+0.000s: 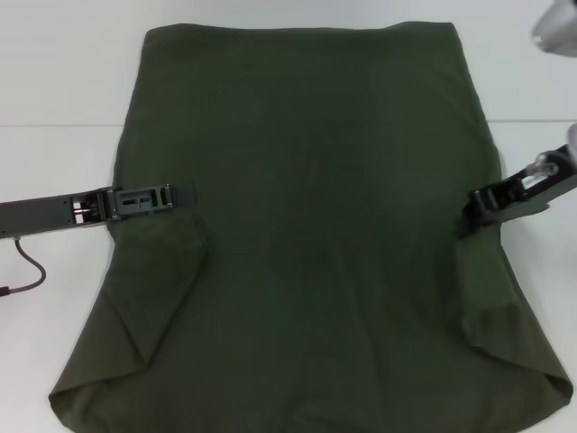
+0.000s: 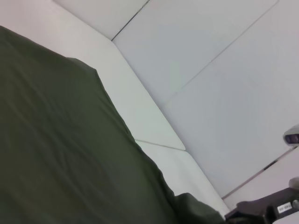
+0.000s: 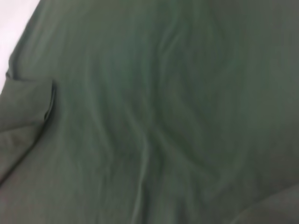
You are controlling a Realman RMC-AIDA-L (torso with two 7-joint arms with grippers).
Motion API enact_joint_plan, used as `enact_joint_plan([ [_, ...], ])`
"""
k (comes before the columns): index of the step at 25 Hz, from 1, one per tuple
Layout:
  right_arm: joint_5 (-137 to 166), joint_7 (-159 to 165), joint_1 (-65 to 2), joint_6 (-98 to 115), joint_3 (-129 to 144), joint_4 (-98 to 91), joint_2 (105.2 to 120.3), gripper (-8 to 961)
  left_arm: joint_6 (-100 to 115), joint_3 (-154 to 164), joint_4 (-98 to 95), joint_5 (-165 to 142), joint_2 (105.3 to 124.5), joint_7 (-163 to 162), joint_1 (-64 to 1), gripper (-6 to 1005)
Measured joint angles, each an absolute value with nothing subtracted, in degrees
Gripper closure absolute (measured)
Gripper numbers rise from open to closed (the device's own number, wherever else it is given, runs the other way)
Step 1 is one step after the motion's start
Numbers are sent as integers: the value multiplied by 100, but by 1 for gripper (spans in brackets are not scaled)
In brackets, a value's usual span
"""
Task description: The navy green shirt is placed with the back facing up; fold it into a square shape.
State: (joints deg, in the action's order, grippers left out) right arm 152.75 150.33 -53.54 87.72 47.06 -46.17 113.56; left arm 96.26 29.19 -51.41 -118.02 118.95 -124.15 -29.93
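The navy green shirt (image 1: 315, 234) lies spread on the white table (image 1: 54, 90), plain side up, and fills most of the head view. Both sleeves are tucked in, leaving diagonal folds at the near left (image 1: 167, 271) and near right (image 1: 491, 311). My left gripper (image 1: 177, 196) hovers over the shirt's left edge at mid-length. At the right edge my right gripper (image 1: 475, 209) is pinched on a raised bunch of cloth (image 2: 196, 207). The right wrist view holds mostly the shirt's wrinkled fabric (image 3: 154, 116).
A dark cable (image 1: 27, 271) hangs in a loop from my left arm. White table shows on the left, the right (image 1: 541, 162) and beyond the shirt's far hem. A pale object (image 1: 557, 27) is at the far right corner.
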Motion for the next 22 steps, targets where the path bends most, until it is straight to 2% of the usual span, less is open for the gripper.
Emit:
enact_joint_plan([
  [6, 15249, 15057, -5498, 8529, 5048, -4208, 11429, 924, 9623, 2780, -5129, -11802, 11879, -12395, -2980, 264],
  [11, 14770, 15020, -5452, 8605, 4818, -4152, 11358, 922, 9623, 2741, -5115, -11796, 11880, -12378, -2992, 265],
  [18, 13689, 14765, -5101, 8697, 4661, -4009, 11147, 608, 9615, 2741, -5115, -11795, 11865, -12387, -2995, 265],
  [20, 13350, 14595, -4946, 8788, 4603, -4010, 11074, 527, 9637, 2760, -5120, -11824, 11792, -12527, -2979, 265],
  [22, 13166, 14527, -4810, 8928, 4568, -4047, 10983, 445, 9784, 2820, -5128, -11931, 11611, -12915, -2926, 264],
])
